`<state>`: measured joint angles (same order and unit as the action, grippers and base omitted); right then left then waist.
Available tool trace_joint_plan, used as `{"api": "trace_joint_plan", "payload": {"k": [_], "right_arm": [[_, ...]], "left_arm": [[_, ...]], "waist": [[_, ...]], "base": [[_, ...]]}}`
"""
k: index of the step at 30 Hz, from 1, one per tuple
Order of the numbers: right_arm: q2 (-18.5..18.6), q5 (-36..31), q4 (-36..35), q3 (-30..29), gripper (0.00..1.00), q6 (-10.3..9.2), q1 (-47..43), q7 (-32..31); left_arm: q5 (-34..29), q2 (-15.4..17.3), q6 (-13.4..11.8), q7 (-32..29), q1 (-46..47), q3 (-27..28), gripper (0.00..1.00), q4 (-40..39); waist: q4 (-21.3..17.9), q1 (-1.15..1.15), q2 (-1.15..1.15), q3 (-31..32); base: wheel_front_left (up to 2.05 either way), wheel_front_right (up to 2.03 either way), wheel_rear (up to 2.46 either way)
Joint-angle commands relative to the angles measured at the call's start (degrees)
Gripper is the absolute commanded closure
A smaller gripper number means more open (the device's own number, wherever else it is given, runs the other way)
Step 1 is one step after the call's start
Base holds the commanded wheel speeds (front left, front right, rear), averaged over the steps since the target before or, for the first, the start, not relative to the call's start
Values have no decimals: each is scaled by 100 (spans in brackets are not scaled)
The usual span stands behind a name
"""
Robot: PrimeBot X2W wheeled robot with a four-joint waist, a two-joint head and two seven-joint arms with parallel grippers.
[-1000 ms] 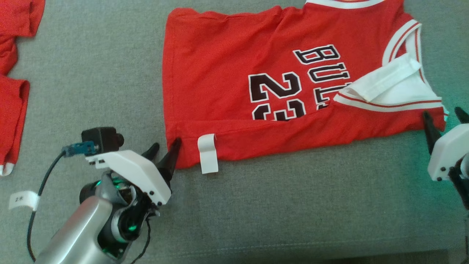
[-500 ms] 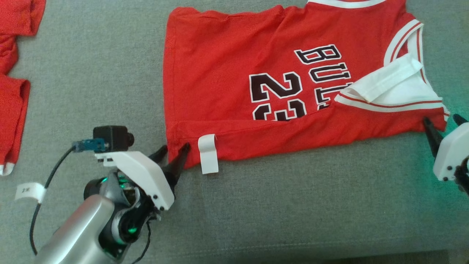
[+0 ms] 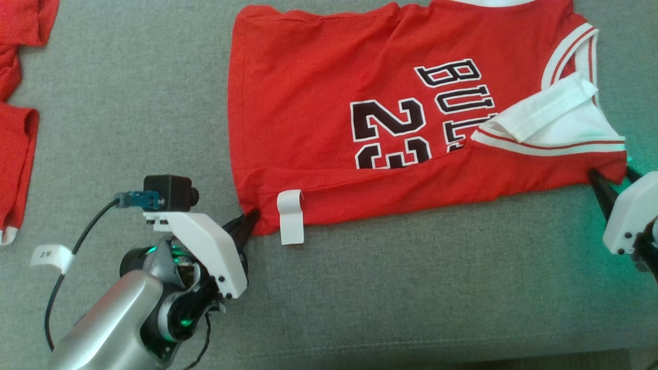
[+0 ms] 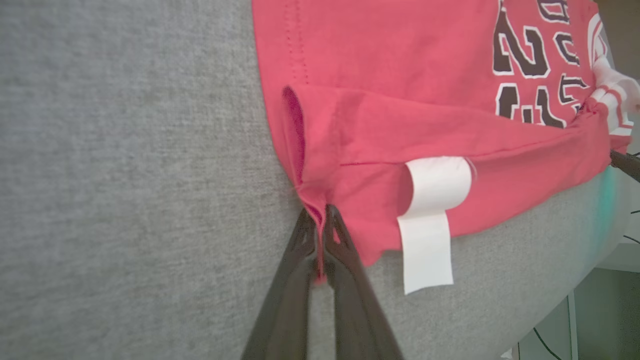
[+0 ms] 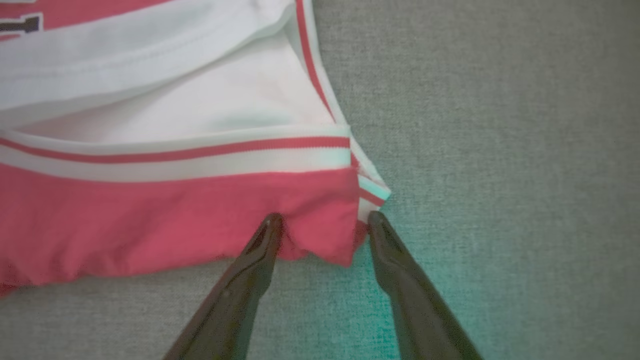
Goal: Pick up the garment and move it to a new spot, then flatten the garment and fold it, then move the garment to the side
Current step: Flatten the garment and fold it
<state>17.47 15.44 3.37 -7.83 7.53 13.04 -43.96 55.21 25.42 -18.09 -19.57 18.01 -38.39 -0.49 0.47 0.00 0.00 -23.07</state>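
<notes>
Red jersey [image 3: 329, 103], printed with a black 23 and partial lettering, is lying spread on grey upholstery [image 3: 128, 103], with its near long edge folded over onto itself. At the jersey's near hem corner the left gripper [image 3: 245, 226] is pinching the doubled cloth, fingers pressed together on it, just beside the white tag [image 3: 291, 216] hanging off the jersey's edge. At the jersey's other near corner, below the white-trimmed armhole, the right gripper [image 3: 611, 177] is waiting with fingers spread, straddling the red corner and touching its edge. Another red garment [image 3: 18, 154] is lying well apart from the jersey, beyond its hem.
</notes>
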Motion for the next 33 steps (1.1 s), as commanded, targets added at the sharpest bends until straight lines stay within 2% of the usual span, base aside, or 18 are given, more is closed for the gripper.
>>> {"api": "trace_joint_plan", "payload": {"k": [1,5,9,14,16,17,18,19,20,23,27,31,33], "right_arm": [[-22,105,-217,1,100,-4,-10,-58],[-55,286,-314,-192,100,-4,9,-138],[20,450,-532,-333,100,-4,-118,-314],[453,711,-1326,-586,100,-4,-964,-893],[453,710,-1441,-666,100,-4,-1130,-922],[425,700,-1462,-690,87,-4,-1183,-926],[396,679,-1474,-693,63,-4,-1219,-916],[379,647,-1482,-677,30,-4,-1243,-899],[375,608,-1486,-643,0,-4,-1262,-882],[386,513,-1502,-574,0,-4,-1255,-806],[719,381,-1673,-481,0,-4,-1115,-740],[1004,495,-1943,-423,0,-4,-428,-750],[1058,523,-1987,-327,0,-4,135,-755]], "left_arm": [[7,40,60,-78,39,14,100,77],[157,104,205,-21,-69,108,100,-51],[317,222,229,13,-313,220,100,-410],[602,532,46,0,-1132,323,100,-1541],[593,535,-11,24,-1237,300,100,-1607],[541,532,-37,52,-1239,284,96,-1586],[512,493,-55,85,-1226,271,63,-1555],[518,424,-66,115,-1210,268,0,-1524],[514,374,-73,132,-1184,258,0,-1487],[359,397,-44,158,-1072,195,0,-1402],[292,643,-44,122,-978,326,0,-1457],[193,814,-164,172,-504,720,0,-1545],[112,752,-203,155,-53,831,0,-1471]], "waist": [[-5,0,0,50],[-18,0,0,205],[-4,0,0,341],[65,0,0,430],[80,0,0,393],[81,0,0,373],[80,0,0,354],[78,0,0,339],[73,0,0,327],[39,0,0,297],[-15,0,0,228],[-11,0,0,-3],[33,0,0,-211]], "base": [[0,0,0],[0,0,0],[0,0,0],[0,0,0],[0,0,0],[0,0,0],[0,0,0],[0,0,0],[0,0,0],[0,0,0],[0,0,0],[0,0,0],[0,0,0]]}}
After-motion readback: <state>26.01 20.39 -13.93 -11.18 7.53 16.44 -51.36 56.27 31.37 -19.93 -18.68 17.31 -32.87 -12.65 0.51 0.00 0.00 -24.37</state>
